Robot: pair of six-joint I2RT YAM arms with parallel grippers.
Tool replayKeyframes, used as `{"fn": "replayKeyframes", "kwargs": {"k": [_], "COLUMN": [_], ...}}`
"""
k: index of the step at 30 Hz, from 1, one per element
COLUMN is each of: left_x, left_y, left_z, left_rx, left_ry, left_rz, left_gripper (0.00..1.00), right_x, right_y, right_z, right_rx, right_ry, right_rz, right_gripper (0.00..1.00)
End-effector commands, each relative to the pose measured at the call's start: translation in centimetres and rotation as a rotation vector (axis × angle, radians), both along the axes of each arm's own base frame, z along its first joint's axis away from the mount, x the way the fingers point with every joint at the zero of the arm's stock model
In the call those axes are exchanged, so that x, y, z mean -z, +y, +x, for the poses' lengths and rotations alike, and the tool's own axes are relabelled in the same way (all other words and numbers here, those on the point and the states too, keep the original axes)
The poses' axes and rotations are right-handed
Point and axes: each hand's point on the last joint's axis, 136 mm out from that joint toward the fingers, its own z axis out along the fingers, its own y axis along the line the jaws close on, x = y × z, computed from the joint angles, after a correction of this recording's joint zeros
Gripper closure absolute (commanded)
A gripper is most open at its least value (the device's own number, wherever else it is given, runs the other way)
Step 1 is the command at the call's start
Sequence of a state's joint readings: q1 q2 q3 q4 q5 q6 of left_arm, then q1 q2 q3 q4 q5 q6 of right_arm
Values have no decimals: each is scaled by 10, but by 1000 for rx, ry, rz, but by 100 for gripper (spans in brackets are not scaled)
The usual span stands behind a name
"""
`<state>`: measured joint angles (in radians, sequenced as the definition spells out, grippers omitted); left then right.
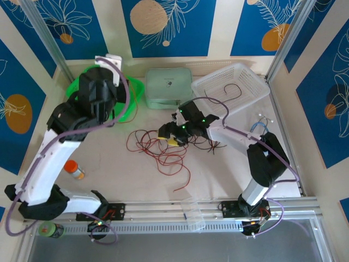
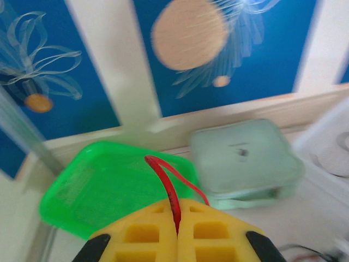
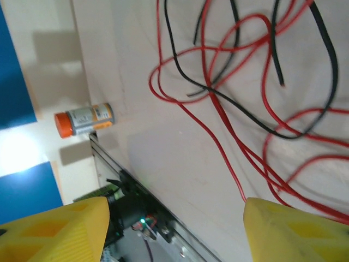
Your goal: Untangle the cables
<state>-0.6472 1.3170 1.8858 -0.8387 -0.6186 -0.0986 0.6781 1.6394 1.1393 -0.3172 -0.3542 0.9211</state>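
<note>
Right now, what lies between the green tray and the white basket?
A pale green box sits between the green tray and the white basket, plain in the top view.

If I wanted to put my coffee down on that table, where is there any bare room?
Two bare patches: one between the orange-capped bottle and the cables, another bordered by the cables, the right arm's base and the front rail. The middle is crowded with cables under the right gripper; the back holds the green tray, box and basket.
</note>
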Motion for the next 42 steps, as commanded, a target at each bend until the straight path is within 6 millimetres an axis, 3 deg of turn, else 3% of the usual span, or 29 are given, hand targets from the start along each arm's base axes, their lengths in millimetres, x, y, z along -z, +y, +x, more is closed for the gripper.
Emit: {"fn": "replayKeyframes", "kwargs": {"k": [1, 6, 17, 23, 29, 34, 36, 39, 42], "left_x": [3, 29, 123, 177, 253, 316, 330, 329, 298], "left_y": [19, 44, 75, 93, 96, 91, 86, 78, 73], "left_z": [33, 84, 185, 219, 229, 222, 219, 216, 212], "left_rx": [-45, -102, -130, -162, -190, -212, -203, -171, -132], "left_ry": [-7, 38, 111, 142, 284, 410, 454, 471, 429], "left_rz": [-61, -140, -264, -306, -357, -402, -431, -470, -485], "left_gripper": [94, 94, 99, 100, 99, 88, 79, 48, 23], "right_x": [3, 3, -3, 6, 12, 0, -5, -5, 3], "right_y": [-17, -36, -72, -86, -98, -104, -101, -89, -69], "right_z": [-23, -39, -58, -67, -71, -67, -65, -64, -66], "right_rx": [-36, -13, 53, 89, 114, 72, 28, -57, -147], "right_ry": [-33, -55, -98, -69, -58, -112, -147, -179, -199], "right_rz": [-55, -89, -152, -181, -225, -292, -329, -397, -459], "right_gripper": [34, 34, 34, 35, 35, 35, 35, 35, 38]}}
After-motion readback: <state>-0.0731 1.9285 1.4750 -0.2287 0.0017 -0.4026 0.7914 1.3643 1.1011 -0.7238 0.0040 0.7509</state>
